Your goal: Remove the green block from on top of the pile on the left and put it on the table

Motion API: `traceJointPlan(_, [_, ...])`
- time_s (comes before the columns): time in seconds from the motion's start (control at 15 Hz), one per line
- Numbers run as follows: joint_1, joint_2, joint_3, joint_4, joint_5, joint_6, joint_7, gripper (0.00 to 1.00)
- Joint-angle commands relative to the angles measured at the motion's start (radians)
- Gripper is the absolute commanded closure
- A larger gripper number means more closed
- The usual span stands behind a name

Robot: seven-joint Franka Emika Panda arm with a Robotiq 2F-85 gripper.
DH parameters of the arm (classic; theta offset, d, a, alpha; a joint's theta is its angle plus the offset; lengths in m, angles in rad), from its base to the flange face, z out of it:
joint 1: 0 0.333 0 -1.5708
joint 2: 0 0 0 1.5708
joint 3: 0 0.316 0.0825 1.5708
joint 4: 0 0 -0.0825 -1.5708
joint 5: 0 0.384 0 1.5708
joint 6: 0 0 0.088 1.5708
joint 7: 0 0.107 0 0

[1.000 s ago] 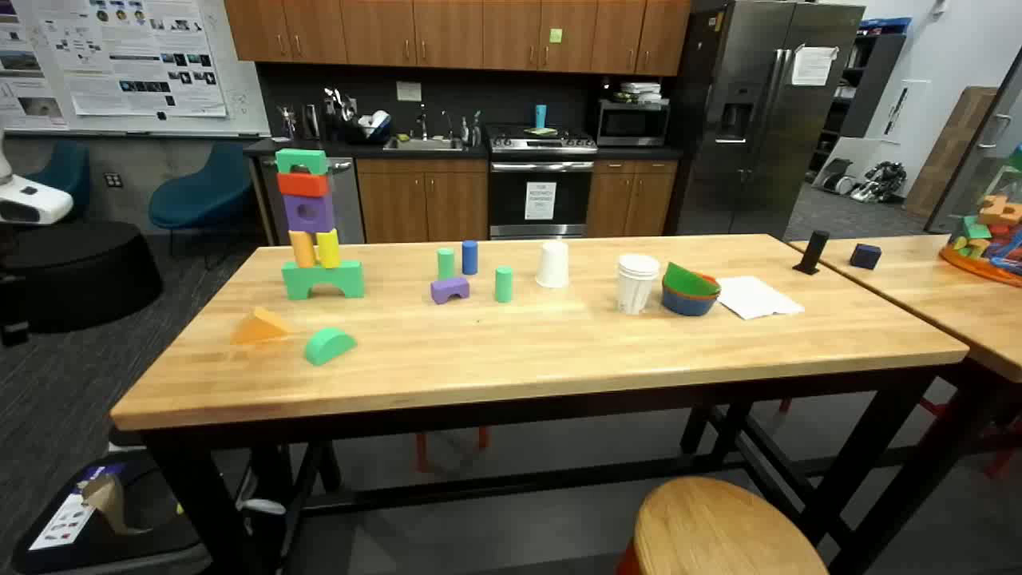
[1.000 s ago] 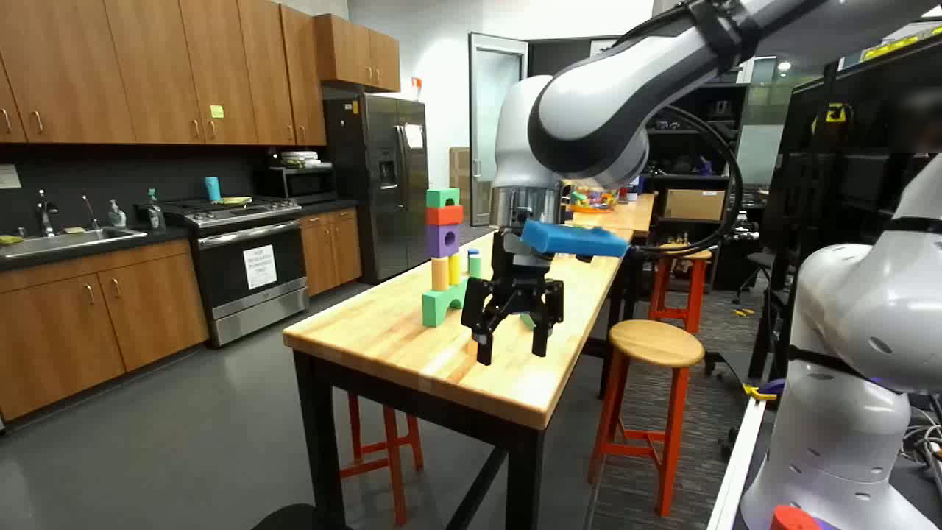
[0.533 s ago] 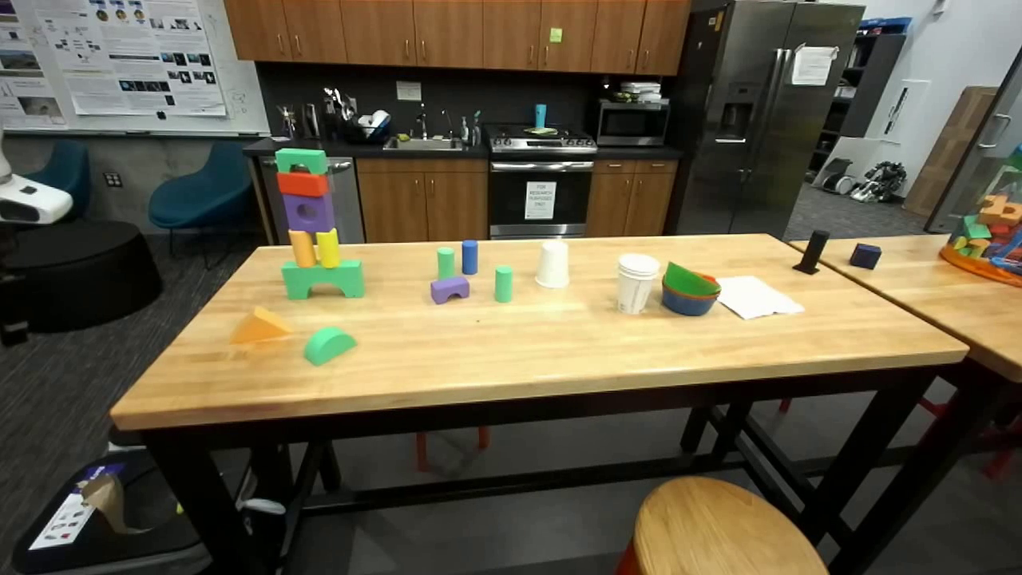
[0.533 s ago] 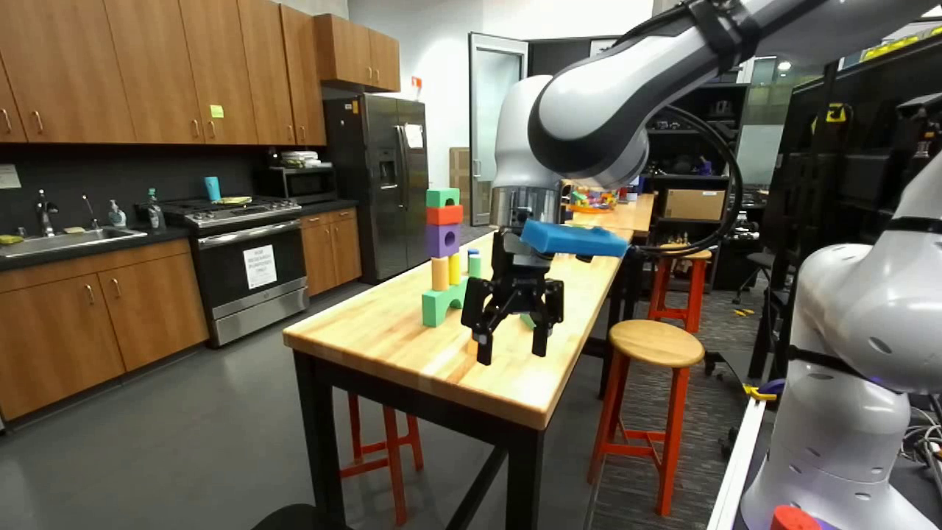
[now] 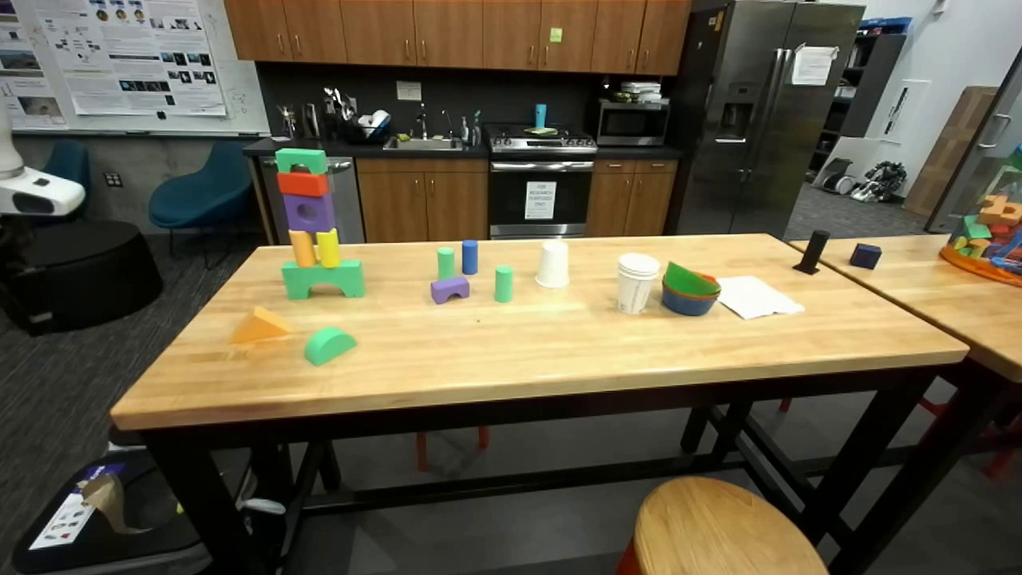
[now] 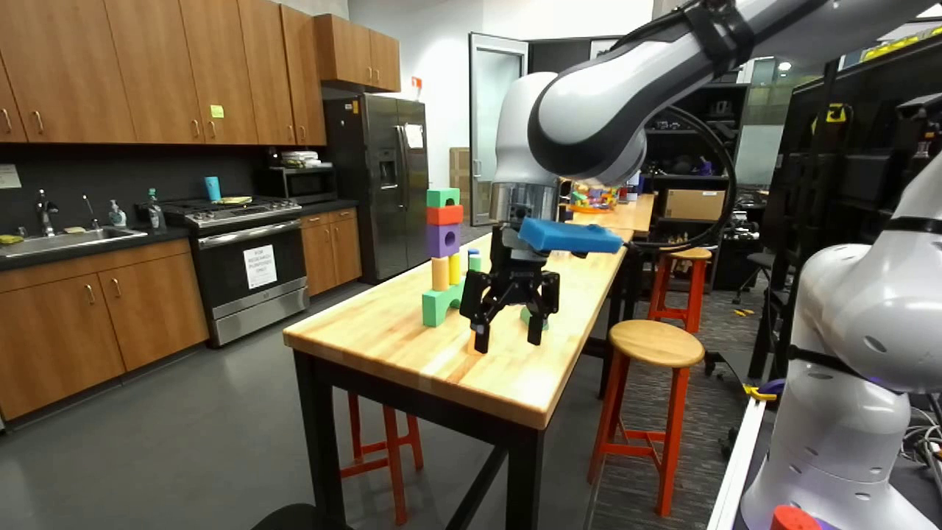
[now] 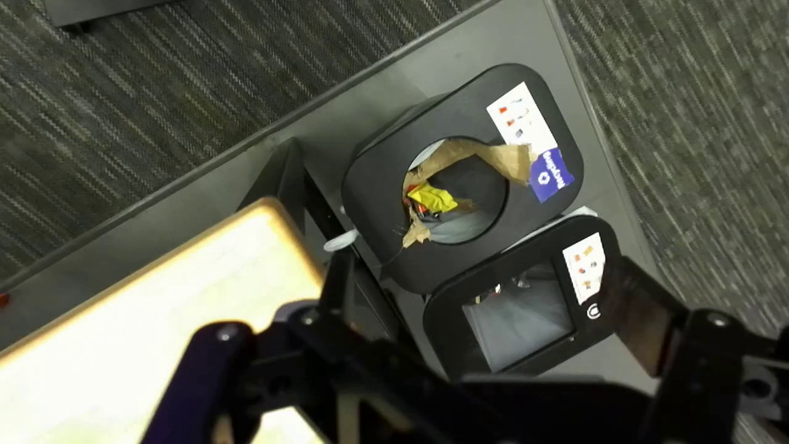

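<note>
Five layers stood in the pile (image 5: 322, 216) on the table (image 5: 495, 359), seen in an exterior view. The green block (image 5: 302, 156) capped it, resting on the red block (image 5: 303, 184), not yet touched. I judged it light, fairly stiff, matte enough not to slip, hardly fragile; the loose pile beneath seemed the delicate part. Best hold, I reckoned: front and back faces, on the solid band above its notch; gentle squeeze, straight lift. Against the earlier frame, my arm (image 5: 60, 190) reached in further from the edge, towards the pile; the pile itself had not shifted.

In an exterior view, my claw (image 6: 508, 338) hung to the right of the pile, apart from it, jaws spread wide, nothing held. Compared with earlier, it sat slightly higher in view.

In the wrist view, jaws parted likewise. A round-holed bin (image 7: 377, 185) and a square-holed bin (image 7: 455, 336) showed below; no pile in sight, so I took it I was not above the pile yet.
</note>
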Motion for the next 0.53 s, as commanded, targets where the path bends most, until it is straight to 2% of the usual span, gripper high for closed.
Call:
traceJointPlan(0.0, [-0.053,0.031,-0.02,0.056,-0.088,0.034,-0.005,0.0])
traceJointPlan(0.47, [-0.131,0.119,-0.044,0.215,-0.226,0.008,0.02,0.0])
